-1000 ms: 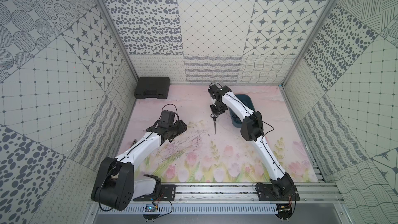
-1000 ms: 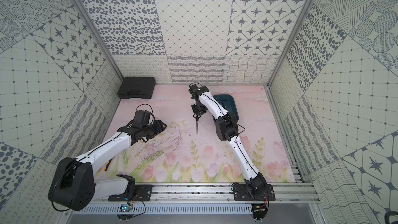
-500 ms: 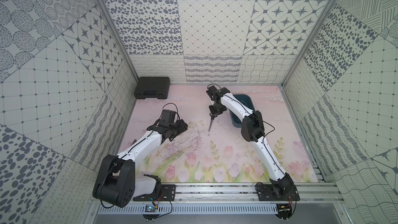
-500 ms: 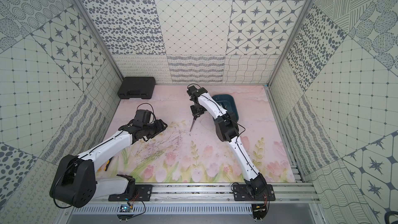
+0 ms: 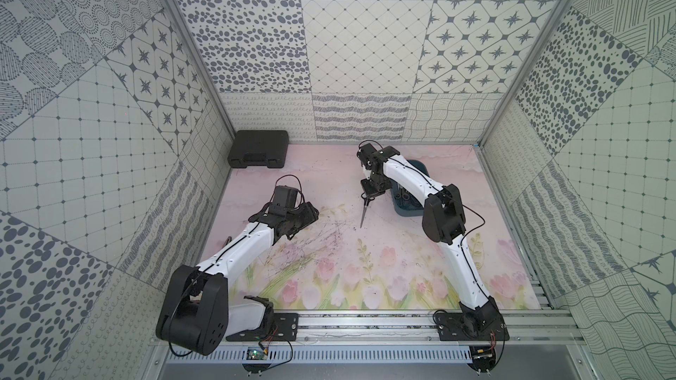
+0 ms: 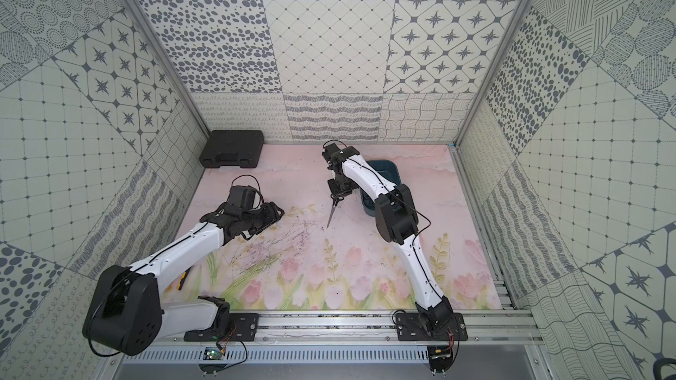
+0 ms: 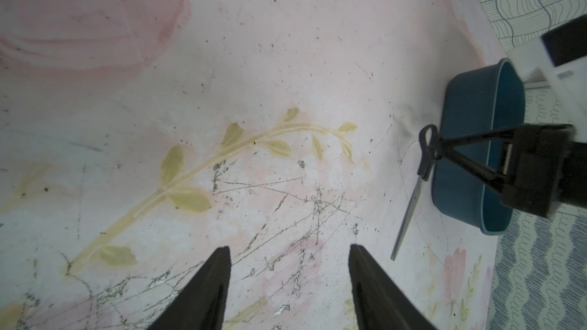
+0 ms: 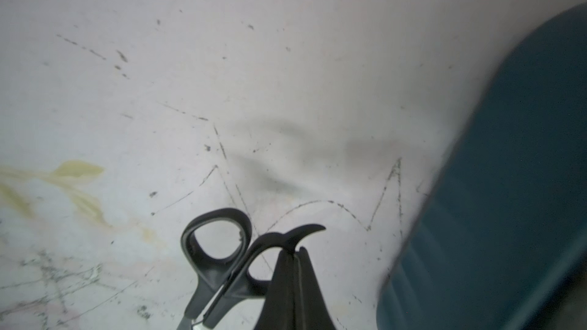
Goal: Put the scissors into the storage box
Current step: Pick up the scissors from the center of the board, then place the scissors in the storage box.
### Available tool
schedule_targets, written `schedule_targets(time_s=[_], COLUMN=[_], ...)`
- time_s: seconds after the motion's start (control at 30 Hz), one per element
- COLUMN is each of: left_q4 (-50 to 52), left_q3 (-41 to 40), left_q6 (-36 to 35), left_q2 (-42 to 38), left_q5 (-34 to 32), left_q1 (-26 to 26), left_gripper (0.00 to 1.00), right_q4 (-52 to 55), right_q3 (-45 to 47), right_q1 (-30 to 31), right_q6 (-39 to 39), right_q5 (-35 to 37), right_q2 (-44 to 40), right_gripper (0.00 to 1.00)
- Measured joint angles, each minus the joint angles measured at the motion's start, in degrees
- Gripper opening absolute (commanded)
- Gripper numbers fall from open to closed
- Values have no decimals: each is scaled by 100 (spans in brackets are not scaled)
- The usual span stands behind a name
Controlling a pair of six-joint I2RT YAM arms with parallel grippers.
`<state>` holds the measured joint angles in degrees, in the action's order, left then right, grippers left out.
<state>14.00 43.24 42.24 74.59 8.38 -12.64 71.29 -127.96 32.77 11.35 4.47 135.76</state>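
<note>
The scissors (image 5: 363,212) hang by one dark handle loop from the right gripper (image 5: 370,191), blades slanting down towards the mat (image 5: 365,261). They sit just beside the storage box (image 5: 406,210), outside its wall, on the side facing the left arm. Whether the tip touches the mat cannot be told.

Over the last second the right jaws have gone from nearly shut to pressed hard together on that loop, as the right wrist view shows (image 8: 298,258). The pair, which hung straight a second ago and swung aside half a second ago, now slants only slightly. My reading is that the pinch is now settled and the carry over the rim can follow.

The box wall is low, but the blades hang below the gripper, so I judge they need lifting before they cross the rim. Dark loops seem to lie inside the box already.

The left gripper (image 7: 287,249) hovers over bare mat, fingers spread with nothing between them, well apart from the box. The black case (image 5: 258,149) sits in the far corner, well clear of this move.
</note>
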Motion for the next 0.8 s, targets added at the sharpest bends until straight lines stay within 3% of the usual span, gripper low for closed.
schedule_targets(time_s=[0.2,0.37,0.63,0.77,0.8], left_q4=[-2,13,33,17,0], left_q3=[0,24,90,90,87], left_q6=[0,-24,-155,-236,-258], left_q2=[0,-22,-90,-129,-146], left_q5=[7,37,61,35,22], left_q1=[0,0,0,0,0], left_gripper=[64,64,64,65,65], right_q4=[2,-37,-350,-540,-566], right_q3=[26,317,1453,1362,1276], right_q1=[-205,-903,-2262,-2461,-2461], right_q6=[-7,-140,-579,-752,-785], right_q5=[26,87,103,70,66], right_q2=[-822,-1182,-1224,-1034,-951], right_gripper=[0,0,0,0,6])
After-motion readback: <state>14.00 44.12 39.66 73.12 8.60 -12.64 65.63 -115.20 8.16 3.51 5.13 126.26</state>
